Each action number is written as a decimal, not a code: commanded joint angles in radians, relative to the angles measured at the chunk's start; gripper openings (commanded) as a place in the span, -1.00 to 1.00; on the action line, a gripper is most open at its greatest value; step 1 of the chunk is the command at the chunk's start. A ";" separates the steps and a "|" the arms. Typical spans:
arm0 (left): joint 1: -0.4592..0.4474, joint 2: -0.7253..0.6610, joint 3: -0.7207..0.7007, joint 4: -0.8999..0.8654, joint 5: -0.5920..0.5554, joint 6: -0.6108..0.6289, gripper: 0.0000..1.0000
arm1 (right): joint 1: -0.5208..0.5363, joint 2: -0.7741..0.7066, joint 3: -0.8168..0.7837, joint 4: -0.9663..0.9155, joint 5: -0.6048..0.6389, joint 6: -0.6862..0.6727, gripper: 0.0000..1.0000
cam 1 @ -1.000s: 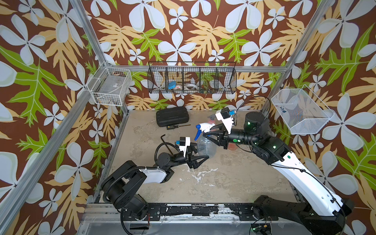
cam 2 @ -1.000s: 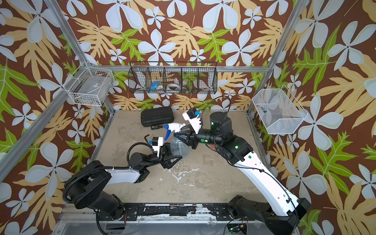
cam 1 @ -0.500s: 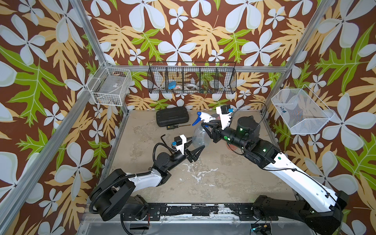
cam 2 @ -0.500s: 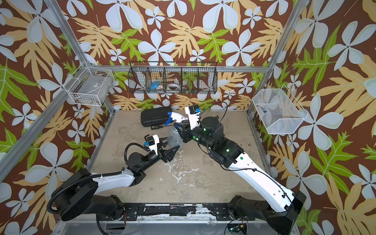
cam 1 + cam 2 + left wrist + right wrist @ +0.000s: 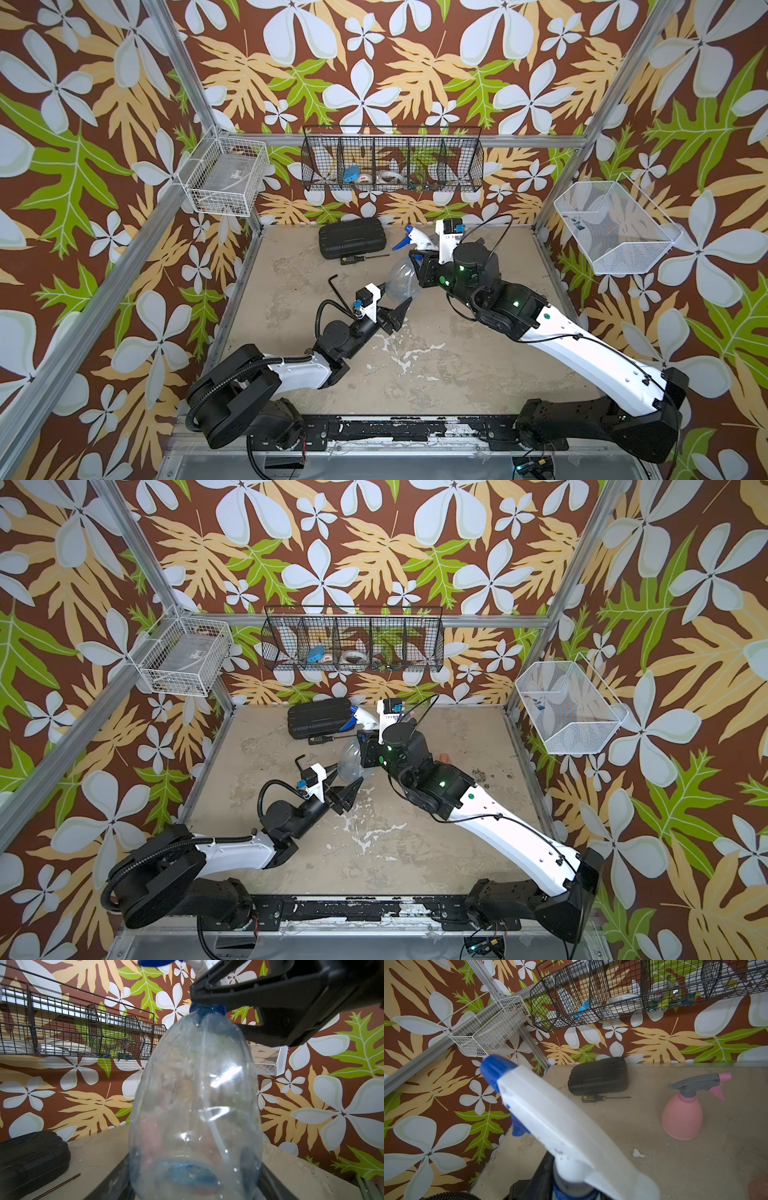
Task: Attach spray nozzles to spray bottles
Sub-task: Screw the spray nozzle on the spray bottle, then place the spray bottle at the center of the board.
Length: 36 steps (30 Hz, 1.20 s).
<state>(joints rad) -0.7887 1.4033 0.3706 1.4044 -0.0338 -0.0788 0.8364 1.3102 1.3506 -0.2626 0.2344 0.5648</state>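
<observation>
Of the two grippers, the right gripper (image 5: 419, 261) is clamped on the blue collar of the white and blue nozzle (image 5: 550, 1118), where the nozzle sits on the neck of the clear bottle (image 5: 195, 1095). The left gripper (image 5: 395, 294) has its jaws spread wide, one finger on each side of the bottle's base; whether they press on it cannot be told.

In both top views the bottle is held between the two arms, above the middle of the table (image 5: 415, 374) and toward the back. It is tilted: its long axis runs from the base at the left gripper up and back to the neck at the right gripper. The nozzle's blue tip (image 5: 399, 243) points toward the black case (image 5: 351, 237) and the screwdriver (image 5: 357, 259) just beside it.

In the right wrist view the pink bottle (image 5: 682, 1120) stands upright on the table with the grey and pink nozzle (image 5: 699, 1082) on top. Red print on a tape roll (image 5: 623, 999) in the black wire basket (image 5: 550, 1012) is too small to read.
</observation>
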 commanded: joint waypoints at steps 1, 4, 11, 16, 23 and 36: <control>0.005 0.009 -0.014 0.147 -0.059 0.036 0.55 | -0.003 0.017 0.012 -0.067 0.071 -0.041 -1.00; 0.005 0.028 -0.028 0.154 -0.053 0.040 0.68 | -0.003 0.029 0.016 -0.054 0.076 -0.050 -1.00; 0.005 0.069 -0.059 0.161 -0.063 0.048 0.83 | -0.004 0.054 0.027 -0.038 0.087 -0.073 -1.00; 0.005 0.000 -0.177 0.124 -0.175 0.005 0.86 | -0.020 0.102 0.020 0.022 0.138 -0.136 -1.00; 0.005 -0.327 -0.355 -0.214 -0.307 -0.092 0.99 | -0.097 0.289 -0.068 0.349 0.132 -0.217 -1.00; 0.005 -0.908 -0.501 -0.655 -0.481 -0.210 0.99 | -0.135 0.709 0.066 0.708 0.149 -0.324 -1.00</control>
<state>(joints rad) -0.7864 0.5549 0.0048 0.8196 -0.4618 -0.2596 0.6987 1.9865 1.4048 0.3180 0.3870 0.2581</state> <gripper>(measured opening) 0.996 0.330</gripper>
